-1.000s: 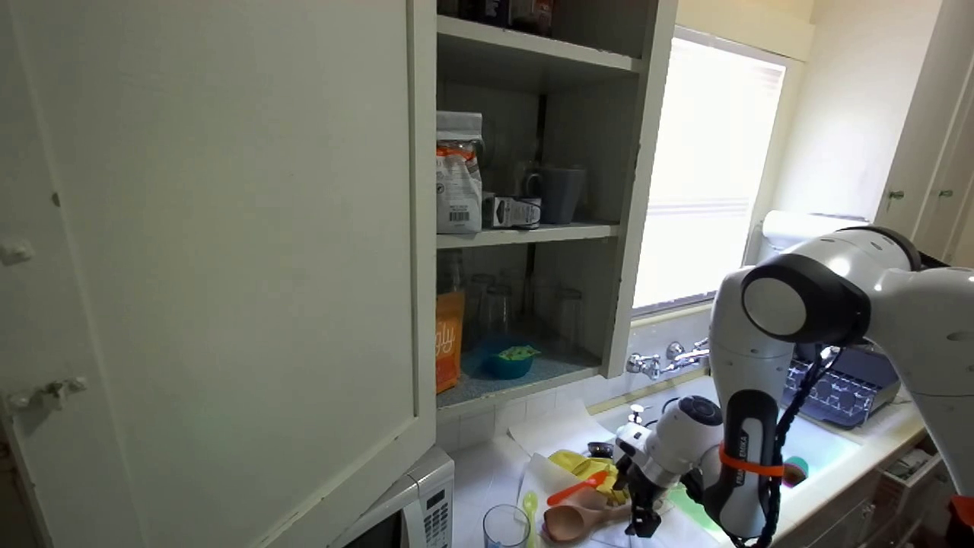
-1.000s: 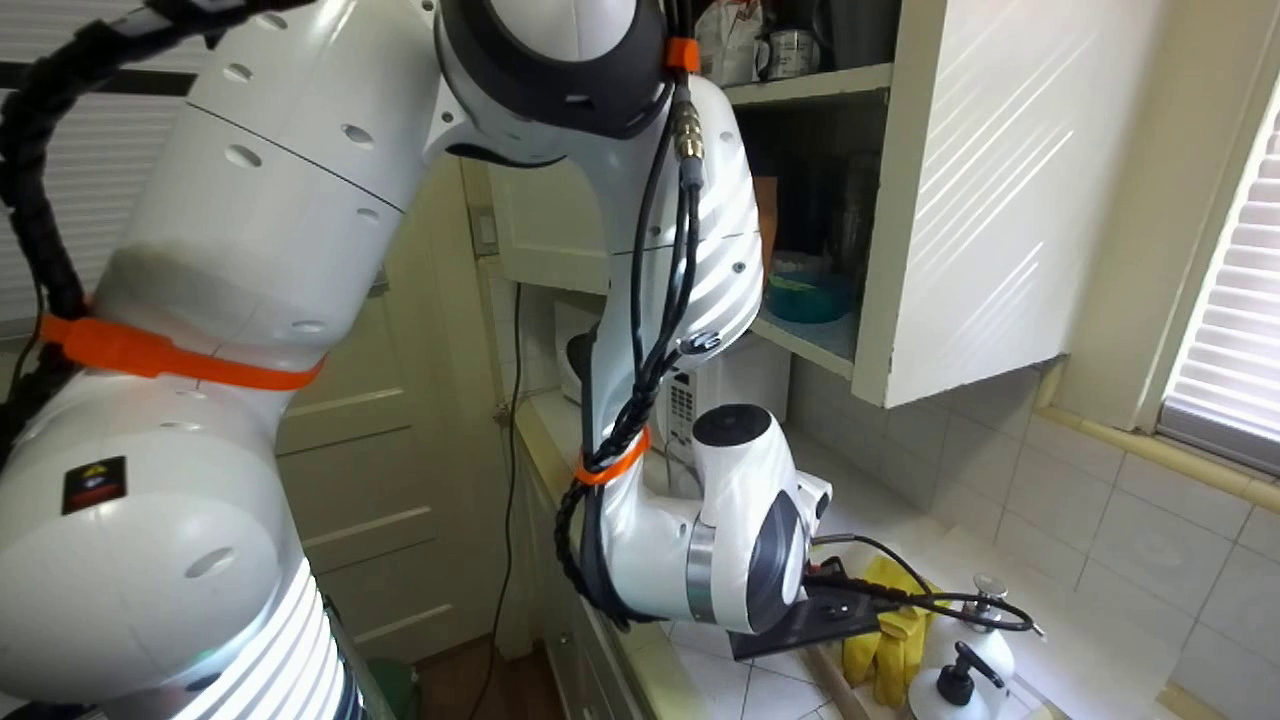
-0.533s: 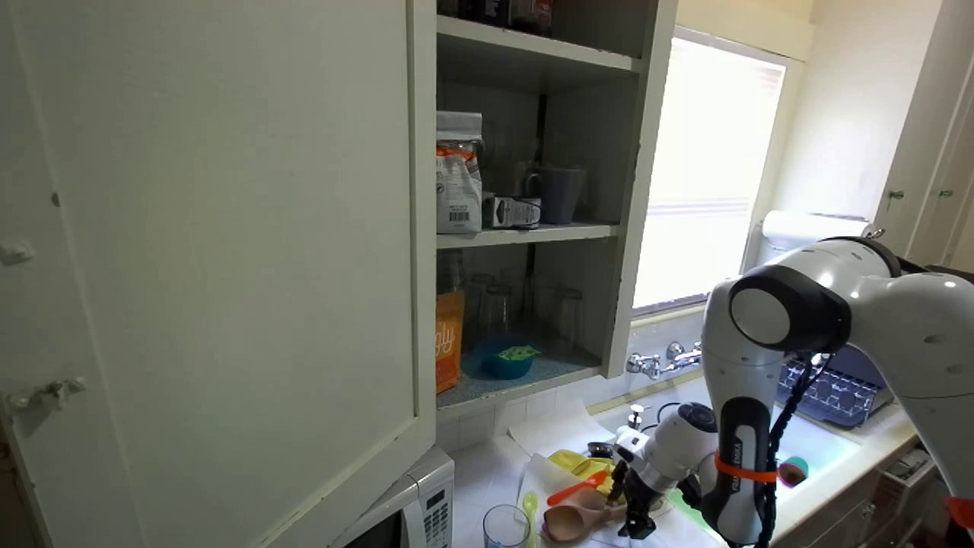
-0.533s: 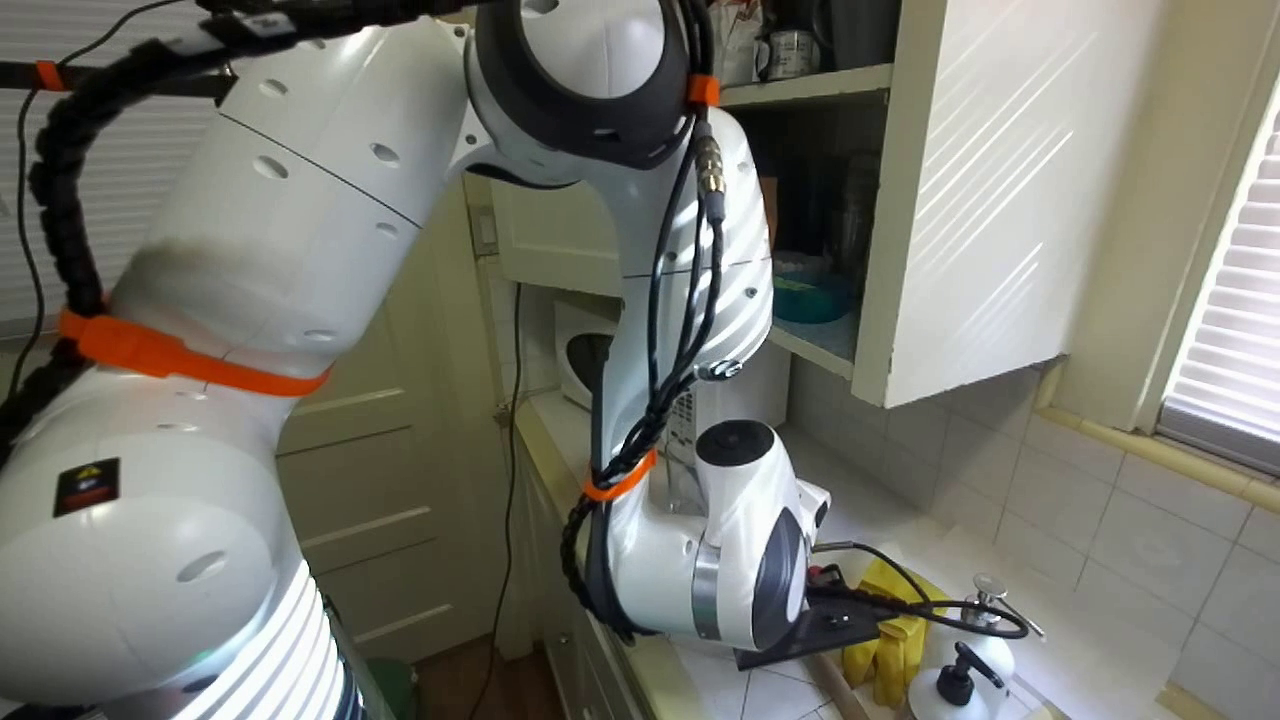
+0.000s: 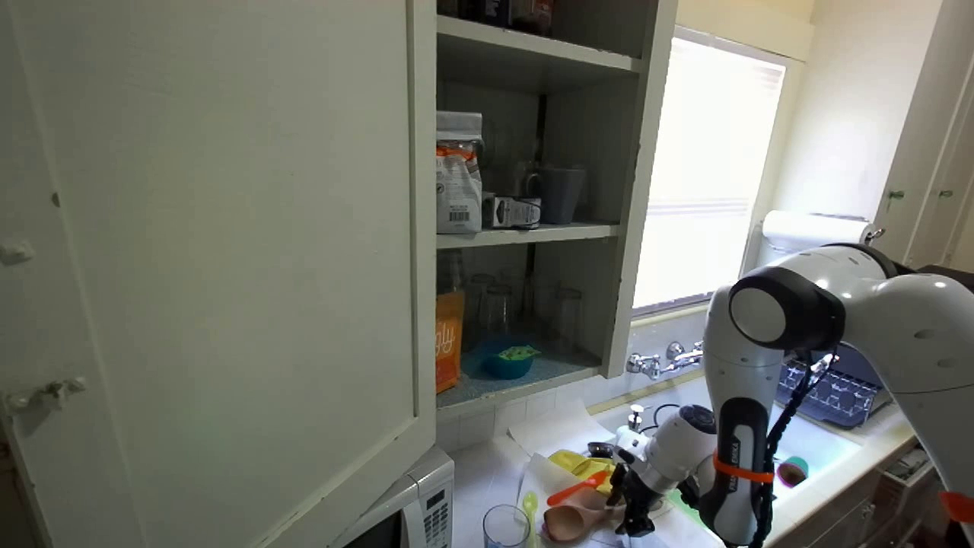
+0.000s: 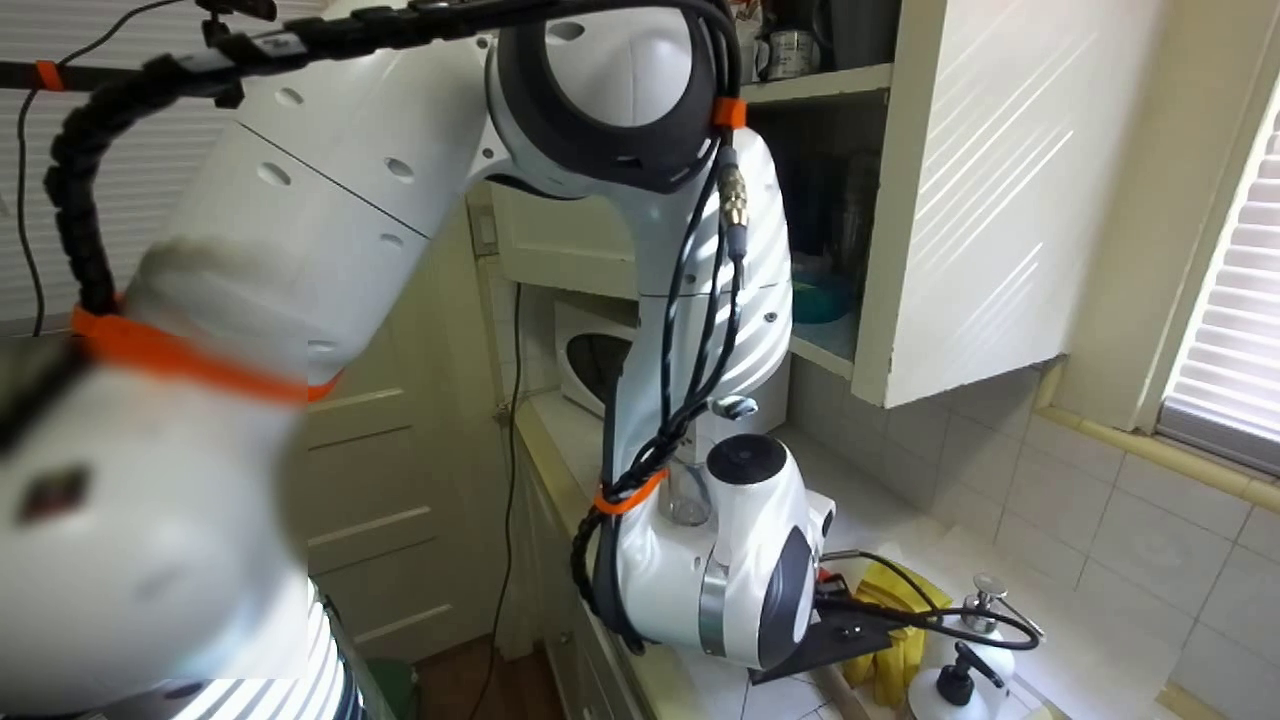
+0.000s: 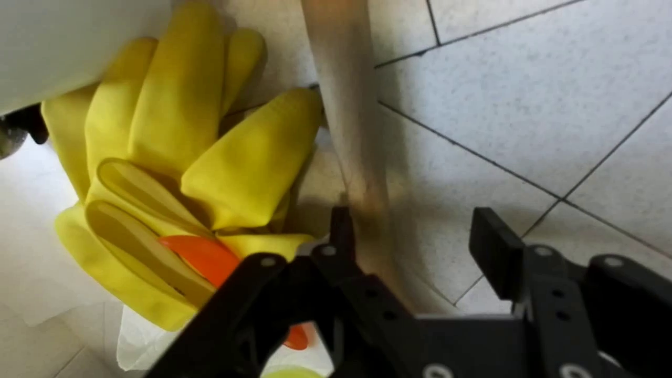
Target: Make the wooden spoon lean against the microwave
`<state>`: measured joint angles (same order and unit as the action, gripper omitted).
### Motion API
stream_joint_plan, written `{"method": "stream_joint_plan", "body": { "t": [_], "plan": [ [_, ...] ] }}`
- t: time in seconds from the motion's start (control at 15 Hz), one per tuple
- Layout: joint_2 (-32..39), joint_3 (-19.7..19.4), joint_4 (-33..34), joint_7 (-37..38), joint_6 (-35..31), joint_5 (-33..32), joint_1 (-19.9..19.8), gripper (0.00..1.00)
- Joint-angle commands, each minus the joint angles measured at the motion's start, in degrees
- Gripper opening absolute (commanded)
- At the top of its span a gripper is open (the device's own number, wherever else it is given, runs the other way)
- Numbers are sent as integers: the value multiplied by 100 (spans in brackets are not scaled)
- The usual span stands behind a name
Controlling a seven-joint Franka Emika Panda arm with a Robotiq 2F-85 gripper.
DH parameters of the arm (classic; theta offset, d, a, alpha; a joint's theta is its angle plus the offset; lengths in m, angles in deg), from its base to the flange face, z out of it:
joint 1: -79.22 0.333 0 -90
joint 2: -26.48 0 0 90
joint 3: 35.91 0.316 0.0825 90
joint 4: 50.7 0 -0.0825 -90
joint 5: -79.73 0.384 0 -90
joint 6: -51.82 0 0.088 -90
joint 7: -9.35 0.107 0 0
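Note:
The wooden spoon (image 5: pixel 564 524) lies on the counter, its bowl toward the microwave in an exterior view. Its handle (image 7: pixel 349 94) runs down the wrist view; part of it shows in an exterior view (image 6: pixel 842 690). My gripper (image 7: pixel 412 226) is open over the handle. The handle passes between the jaws, close to the left fingertip, with a wide gap to the right one. I cannot tell if they touch. The gripper also shows in an exterior view (image 5: pixel 625 511). The white microwave (image 5: pixel 435 502) stands further along the counter; its dark window (image 6: pixel 595 362) shows beside the arm.
Yellow gloves (image 7: pixel 173 105) and an orange utensil (image 7: pixel 205 257) lie beside the handle. A lime spoon (image 5: pixel 530 506) and a glass (image 5: pixel 506 527) stand between spoon and microwave. Soap bottles (image 6: pixel 950 690) are near the gripper. An open cupboard door (image 5: pixel 228 228) hangs above the microwave.
The arm has shifted right and lower in an exterior view, and the gripper has moved slightly left and down over the spoon handle. The spoon has not visibly moved.

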<state>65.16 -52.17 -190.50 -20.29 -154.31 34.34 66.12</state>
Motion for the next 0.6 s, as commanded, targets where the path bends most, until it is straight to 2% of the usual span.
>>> {"method": "stream_joint_plan", "body": {
  "t": [0.0,0.07,0.2,0.27,0.33,0.53],
  "plan": [
    [237,107,228,-257,-248,-182,-291,73],
    [258,104,271,-311,-257,-211,-317,80],
    [302,145,356,-387,-282,-284,-416,69],
    [323,169,395,-405,-282,-330,-465,69],
    [350,186,433,-420,-282,-360,-500,63],
    [444,247,535,-441,-297,-447,-590,59]
  ]
}}
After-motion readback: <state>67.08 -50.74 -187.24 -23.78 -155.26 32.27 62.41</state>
